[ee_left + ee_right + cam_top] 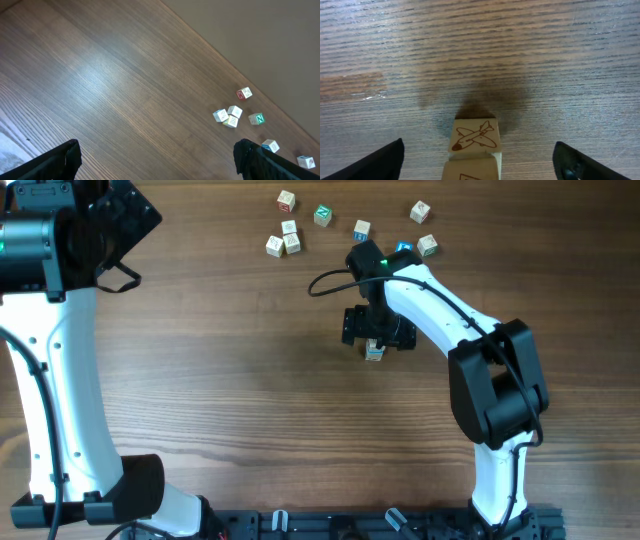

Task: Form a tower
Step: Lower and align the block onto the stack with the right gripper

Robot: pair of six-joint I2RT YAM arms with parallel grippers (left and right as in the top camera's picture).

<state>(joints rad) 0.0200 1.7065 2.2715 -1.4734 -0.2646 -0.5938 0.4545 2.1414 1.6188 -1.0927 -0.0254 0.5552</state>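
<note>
Brown wood-grain table [220, 380]. Loose cubes [362, 228] scattered along far edge. Tight trio [285, 240] at left of group, green-faced cube [323, 216] just beside, rest spread apart to right. Tower [374, 351] standing nearer centre, apart from scatter. Airplane print visible on tower, right wrist view.

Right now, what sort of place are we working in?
Probably a robot test bench: a wood-grain table, a white left arm and right arm on a black base rail, and letter cubes scattered near the far edge.
</note>
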